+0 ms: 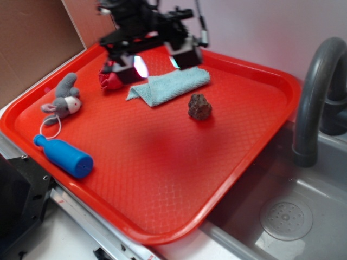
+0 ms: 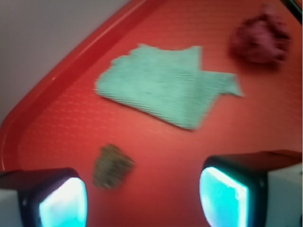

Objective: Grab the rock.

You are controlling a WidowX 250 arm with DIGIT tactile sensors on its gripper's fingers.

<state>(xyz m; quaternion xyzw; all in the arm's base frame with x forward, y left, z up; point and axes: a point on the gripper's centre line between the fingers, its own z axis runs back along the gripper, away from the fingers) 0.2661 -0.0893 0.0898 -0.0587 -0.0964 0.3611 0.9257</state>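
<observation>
A: Where's the small dark brown lumpy rock [image 1: 199, 106]?
B: Centre-right of the red plastic tray [image 1: 162, 179], beside the folded light-blue cloth [image 1: 169, 86].
A: The claw [image 1: 157, 62]?
B: Top centre, wide open, empty.

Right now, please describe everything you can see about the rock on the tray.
The rock is a small, dark brown lump with a rough, bumpy surface and reddish tints. It stands alone on the red tray, in front of the folded light blue cloth but apart from it. Nothing touches it except the tray. The open gripper hangs above the cloth, not yet around it.
</observation>
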